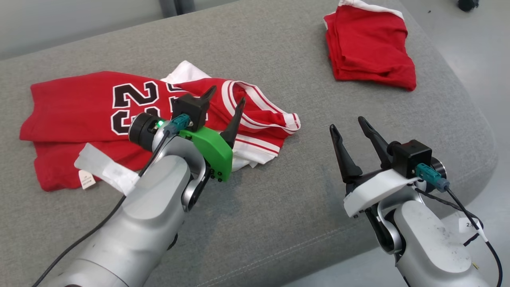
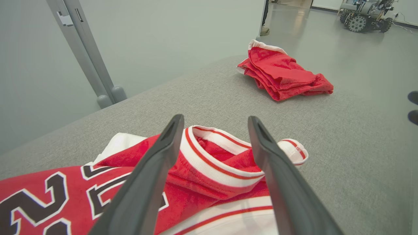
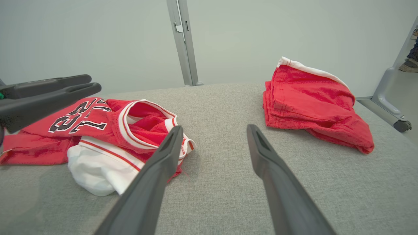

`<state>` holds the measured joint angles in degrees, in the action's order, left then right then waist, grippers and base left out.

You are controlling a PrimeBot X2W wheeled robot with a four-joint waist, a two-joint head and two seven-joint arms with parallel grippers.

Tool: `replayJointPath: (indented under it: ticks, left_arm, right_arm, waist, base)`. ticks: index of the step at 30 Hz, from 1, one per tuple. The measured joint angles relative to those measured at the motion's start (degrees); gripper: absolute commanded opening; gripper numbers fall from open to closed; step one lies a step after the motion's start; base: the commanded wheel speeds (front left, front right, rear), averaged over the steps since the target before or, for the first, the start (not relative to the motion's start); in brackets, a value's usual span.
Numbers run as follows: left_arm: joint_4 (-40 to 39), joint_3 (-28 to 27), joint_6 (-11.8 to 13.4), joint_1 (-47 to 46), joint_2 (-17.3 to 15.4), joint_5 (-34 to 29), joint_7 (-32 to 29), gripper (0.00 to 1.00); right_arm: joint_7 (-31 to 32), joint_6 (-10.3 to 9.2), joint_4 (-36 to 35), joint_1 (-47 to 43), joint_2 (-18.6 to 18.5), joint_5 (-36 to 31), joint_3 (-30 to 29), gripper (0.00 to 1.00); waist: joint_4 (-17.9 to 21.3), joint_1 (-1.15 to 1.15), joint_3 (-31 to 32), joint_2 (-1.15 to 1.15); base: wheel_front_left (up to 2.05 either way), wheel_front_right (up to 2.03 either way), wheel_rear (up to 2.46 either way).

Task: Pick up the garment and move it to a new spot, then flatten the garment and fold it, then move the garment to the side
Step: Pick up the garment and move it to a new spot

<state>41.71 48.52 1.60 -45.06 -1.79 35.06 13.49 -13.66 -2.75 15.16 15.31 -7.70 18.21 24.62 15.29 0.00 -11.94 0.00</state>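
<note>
Hovering spread over the bunched collar end of the jersey (image 1: 71, 103), the left gripper (image 1: 226, 95) holds nothing; the right gripper (image 1: 347, 123) waits spread beside it. The jersey lies rumpled on the bench (image 1: 259, 199), toward its left. Flattening seems in hand: next, pinch that edge and pull outward.

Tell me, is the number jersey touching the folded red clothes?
Apart. The head view shows bare grey cushion between the jersey and the folded red clothes.

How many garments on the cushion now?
2: numbered jersey crumpled at left; folded red garment far right. White fabric under the jersey may be separate.
</note>
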Motion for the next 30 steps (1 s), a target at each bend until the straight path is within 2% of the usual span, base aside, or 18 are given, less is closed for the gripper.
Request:
replayJointPath:
  ticks: [10, 21, 30]
  left_arm:
    - [0.1, -4.1, 3.2, 7.3, -1.0, 0.2, 0.9, 1.0]
    - [-6.1, -11.3, 4.5, 15.7, -1.5, 0.5, 0.9, 1.0]
    - [-11.5, -17.0, 5.1, 23.0, -1.5, -0.5, 0.9, 1.0]
  right_arm:
    - [-0.4, 0.4, 2.4, -2.2, 0.4, 0.2, 0.3, 1.0]
    - [-0.4, 0.71, 5.7, -5.4, 1.0, 1.6, 1.8, 1.0]
    - [0.9, 1.63, 12.0, -6.6, 1.2, 2.0, 2.8, 1.0]
  waist:
    - [-5.7, 0.0, 3.9, 0.0]
    - [-11.3, 0.0, 7.3, 0.0]
    - [-16.1, 0.0, 8.7, 0.0]
  base:
    - [0.0, 0.0, 0.0]
    - [0.0, 0.0, 0.0]
    - [0.0, 0.0, 0.0]
